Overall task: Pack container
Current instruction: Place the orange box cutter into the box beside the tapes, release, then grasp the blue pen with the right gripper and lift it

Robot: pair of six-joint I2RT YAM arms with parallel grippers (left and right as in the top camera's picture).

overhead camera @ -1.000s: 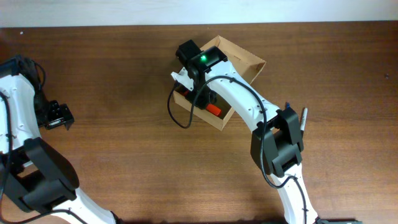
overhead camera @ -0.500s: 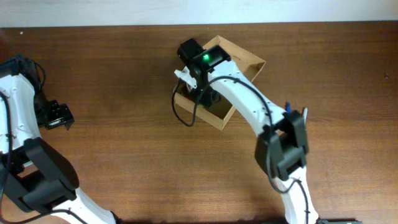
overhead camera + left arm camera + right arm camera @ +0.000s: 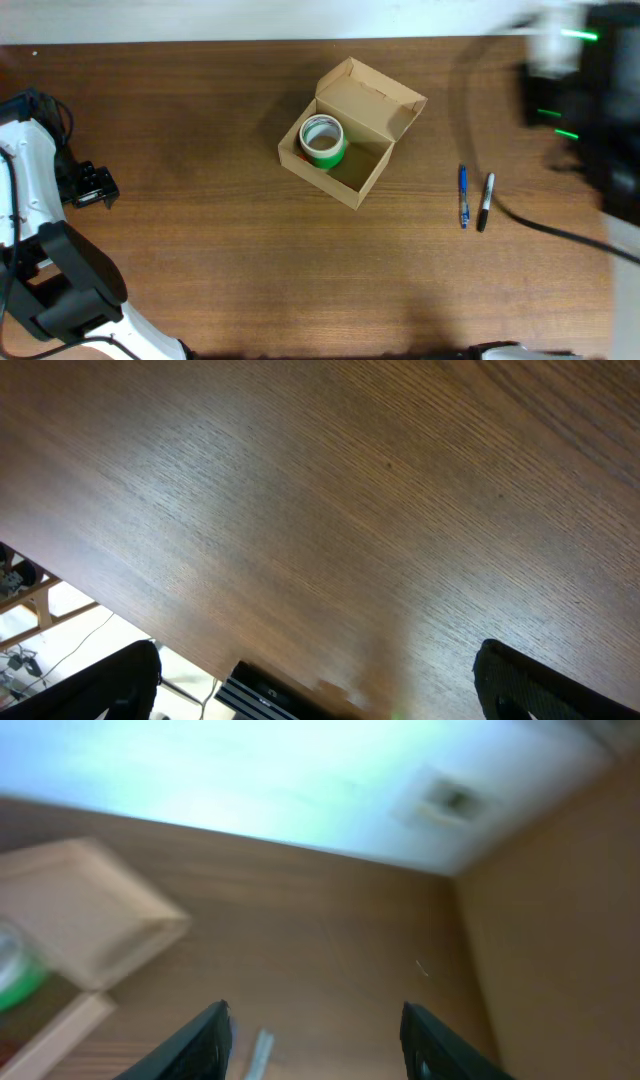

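The container (image 3: 372,100) lies well apart from right tool (image 3: 315,1042).

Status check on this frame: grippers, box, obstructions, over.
Both empty: left gripper open, right gripper open. Container lid up, green tape roll inside. Blue pen, black pen on table to its right; opening unobstructed.

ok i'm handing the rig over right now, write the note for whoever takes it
Left gripper: open, empty, over the table near its left edge.
Right gripper: open, empty, off to the right of the container.
Container: mid-table, flap lid open, green tape roll inside.
Done: tape roll packed.
Left: blue pen and black pen lie on the table right of the container, probably next to pack; then close the lid.
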